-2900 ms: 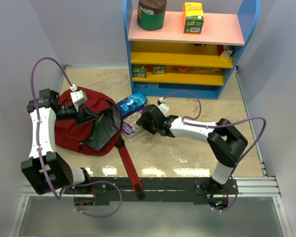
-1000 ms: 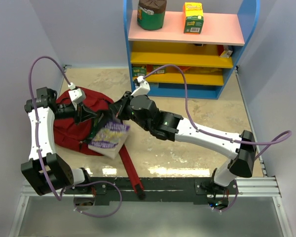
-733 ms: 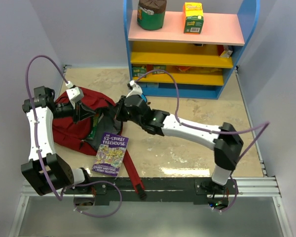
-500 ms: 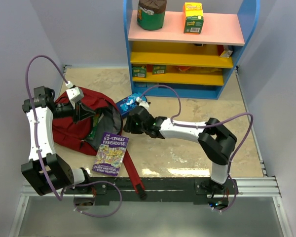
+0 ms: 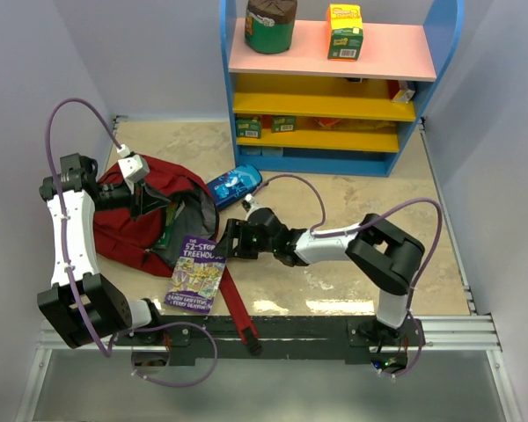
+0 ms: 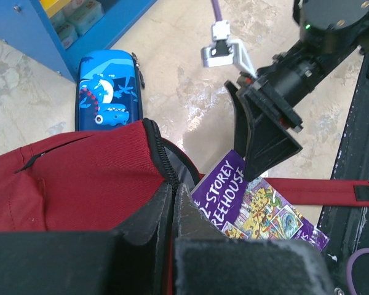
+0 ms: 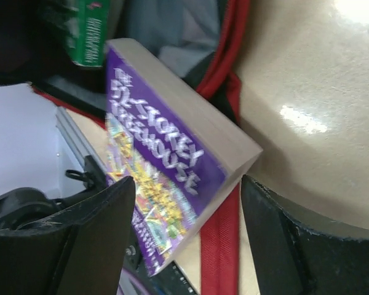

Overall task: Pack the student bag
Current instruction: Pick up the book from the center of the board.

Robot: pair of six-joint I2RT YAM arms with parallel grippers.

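Top external view: the student bag (image 5: 123,230) is seen lying at the left of the table (image 5: 370,198), its mouth turned toward the right arm. The left arm is raised and bent over the bag, and the rim of the mouth appears to be pinched between the closed jaws of the left gripper (image 5: 148,200). The right arm is folded low, with the right gripper (image 5: 231,242) levelled just beside a purple book (image 5: 196,272); its jaws are spread wide and nothing is held. The book is laid across a red strap (image 5: 236,308), just outside the mouth.
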